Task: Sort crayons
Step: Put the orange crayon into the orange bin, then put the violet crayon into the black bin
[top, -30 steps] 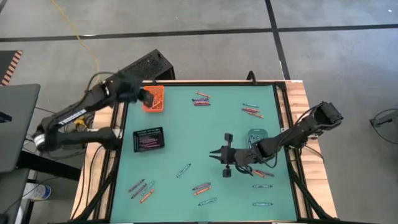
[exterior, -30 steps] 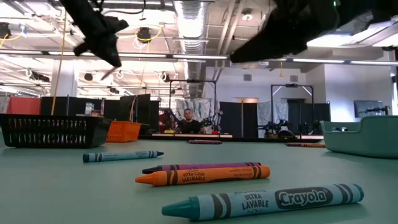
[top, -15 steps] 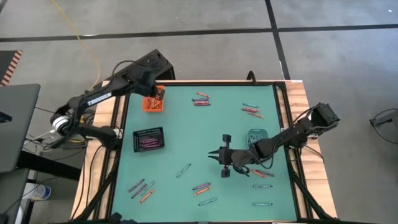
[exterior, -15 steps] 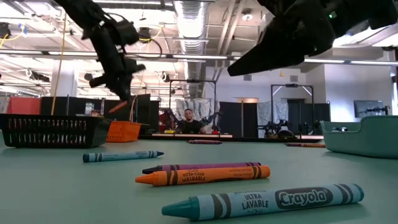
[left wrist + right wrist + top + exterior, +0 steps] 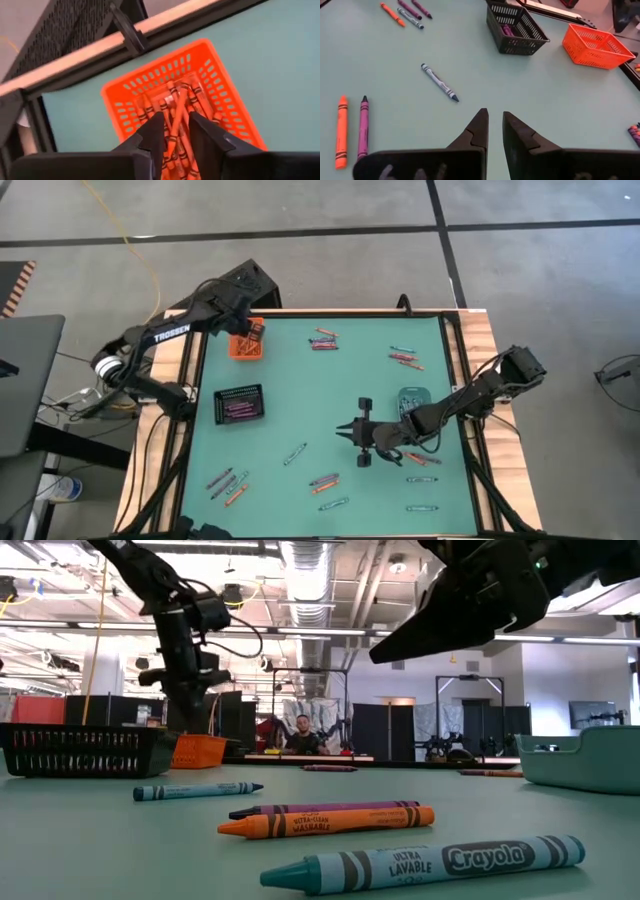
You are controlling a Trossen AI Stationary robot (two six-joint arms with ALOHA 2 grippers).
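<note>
The left gripper [image 5: 255, 332] hangs right over the orange basket [image 5: 246, 346] at the far left corner of the green counter [image 5: 330, 395]. Its fingers [image 5: 155, 134] are parted a little, and through the gap I see only the heap of orange crayons [image 5: 175, 112] lying in the basket; nothing is pinched between them. From table height that arm drops down in front of the orange basket [image 5: 197, 751], with the tips just above its rim.

The right gripper [image 5: 345, 431] sits out over the middle of the counter, low but clear of everything. Its fingers [image 5: 478, 131] stand a narrow slit apart and hold nothing. Just ahead of them lies a single blue crayon [image 5: 439, 82], and off to one side an orange crayon [image 5: 341, 131] and a purple crayon [image 5: 363, 128] lie side by side.

The black basket [image 5: 239, 404] stands on the left side of the counter with purple crayons inside. A teal tray [image 5: 412, 398] sits right of centre, partly under the right arm.

The rest of the crayons are still scattered: a small bunch [image 5: 323, 340] near the far edge, another bunch [image 5: 404, 358] toward the far right, a group [image 5: 227, 484] at the near left corner, one loose blue one [image 5: 294, 454] left of the right gripper, a few [image 5: 327, 489] near the front middle, and several [image 5: 421, 479] at the near right.

A person [image 5: 303, 736] sits far back in the room beyond the counter.
</note>
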